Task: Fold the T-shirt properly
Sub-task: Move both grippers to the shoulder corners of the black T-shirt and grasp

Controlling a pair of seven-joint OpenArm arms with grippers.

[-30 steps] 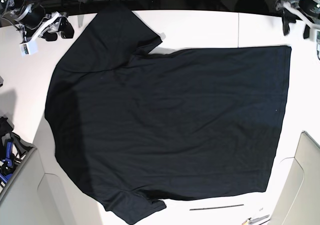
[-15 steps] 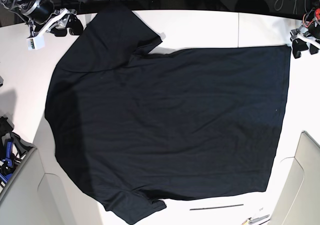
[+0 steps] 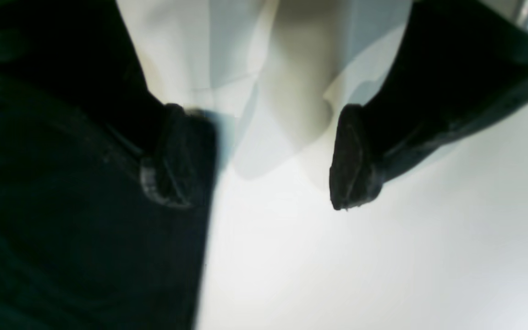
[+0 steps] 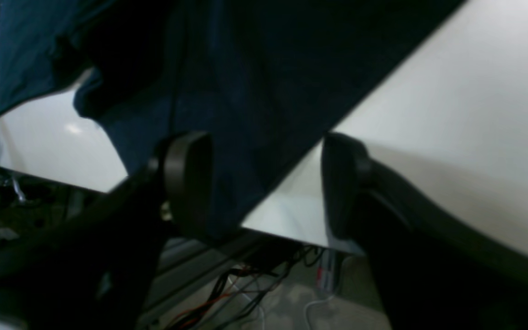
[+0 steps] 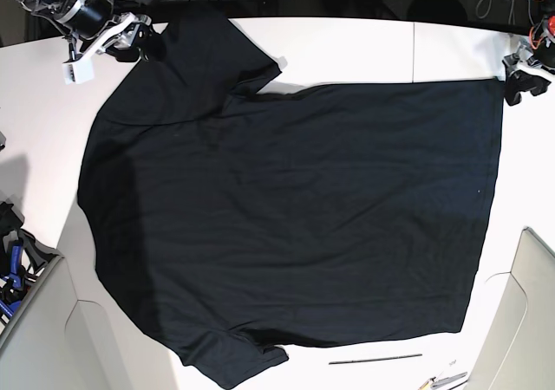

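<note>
The T-shirt (image 5: 295, 199) lies spread flat on the white tabletop (image 5: 347, 48), unfolded, its sleeves at the far and near edges and its hem toward the left arm's side.

Over the last second both arms have closed in on it. The right gripper (image 5: 130, 39) has slid from out over bare tabletop to the edge of the far sleeve; in the right wrist view its fingers (image 4: 186, 183) stand spread apart with the sleeve's edge running between them, nothing grasped yet. The left gripper (image 5: 519, 80) has dropped to the far hem corner; in the left wrist view one of its fingers (image 3: 177, 160) sits over the cloth's border, the other over bare tabletop, released and straddling the edge.

Judging by this, both arms are lining up for a paired pinch along the far edge, the opening of the first fold.
</note>
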